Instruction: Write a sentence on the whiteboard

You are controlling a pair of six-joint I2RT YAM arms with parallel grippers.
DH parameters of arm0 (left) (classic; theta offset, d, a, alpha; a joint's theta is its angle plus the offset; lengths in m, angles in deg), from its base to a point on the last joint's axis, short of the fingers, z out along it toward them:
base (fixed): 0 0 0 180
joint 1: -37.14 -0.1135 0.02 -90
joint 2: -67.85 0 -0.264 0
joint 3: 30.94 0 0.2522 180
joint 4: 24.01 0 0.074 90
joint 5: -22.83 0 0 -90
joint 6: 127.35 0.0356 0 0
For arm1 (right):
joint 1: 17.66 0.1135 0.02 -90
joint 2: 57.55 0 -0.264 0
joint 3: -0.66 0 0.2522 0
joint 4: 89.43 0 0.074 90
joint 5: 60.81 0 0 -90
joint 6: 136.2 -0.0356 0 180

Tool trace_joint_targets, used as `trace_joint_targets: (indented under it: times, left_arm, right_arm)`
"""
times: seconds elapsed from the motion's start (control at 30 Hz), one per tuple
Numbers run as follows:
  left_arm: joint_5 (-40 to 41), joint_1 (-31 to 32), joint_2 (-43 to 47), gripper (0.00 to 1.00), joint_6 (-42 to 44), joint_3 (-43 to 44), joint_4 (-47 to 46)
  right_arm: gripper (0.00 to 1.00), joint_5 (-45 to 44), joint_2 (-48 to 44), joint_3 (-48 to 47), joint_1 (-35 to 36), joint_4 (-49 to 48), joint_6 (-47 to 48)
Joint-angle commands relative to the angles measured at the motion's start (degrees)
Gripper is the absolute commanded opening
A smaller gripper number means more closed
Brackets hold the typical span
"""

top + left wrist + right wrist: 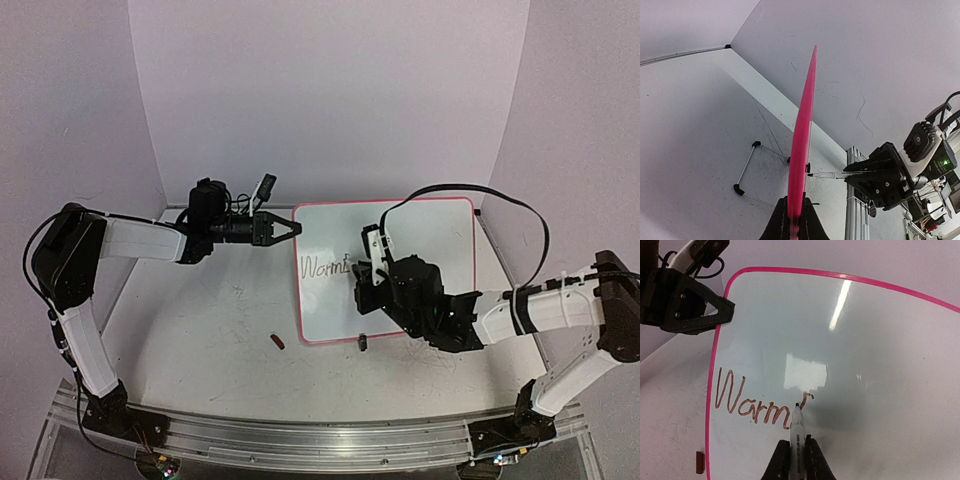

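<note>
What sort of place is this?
Probably a robotics lab: left arm and right arm bolted to a rail, white walls boxing in the table, right gripper holding a marker to a whiteboard.

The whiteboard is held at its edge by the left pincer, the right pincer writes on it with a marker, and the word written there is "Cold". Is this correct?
Not quite: the word reads "Warm", as the right wrist view shows. The rest holds: the left pincer grips the edge of the whiteboard and the right pincer writes with the marker.
</note>
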Motion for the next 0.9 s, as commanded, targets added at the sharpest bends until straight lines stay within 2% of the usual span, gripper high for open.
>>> trace_joint_targets:
  times: [0.0, 0.67, 0.87]
  left_arm:
    - [-0.1, 2.0, 0.7, 0.0, -0.7, 0.4, 1.9]
    - [0.0, 2.0, 0.4, 0.0, -0.7, 0.4, 2.0]
    - [0.0, 2.0, 0.3, 0.0, -0.7, 0.4, 1.9]
  right_arm:
    - [0.0, -0.6, 1.0, -2.3, -0.4, -1.8, 0.3]
    - [0.0, -6.8, 0.7, -1.3, -0.4, 2.7, -1.4]
    - [0.0, -2.4, -3.9, 1.6, -0.4, -0.9, -1.0]
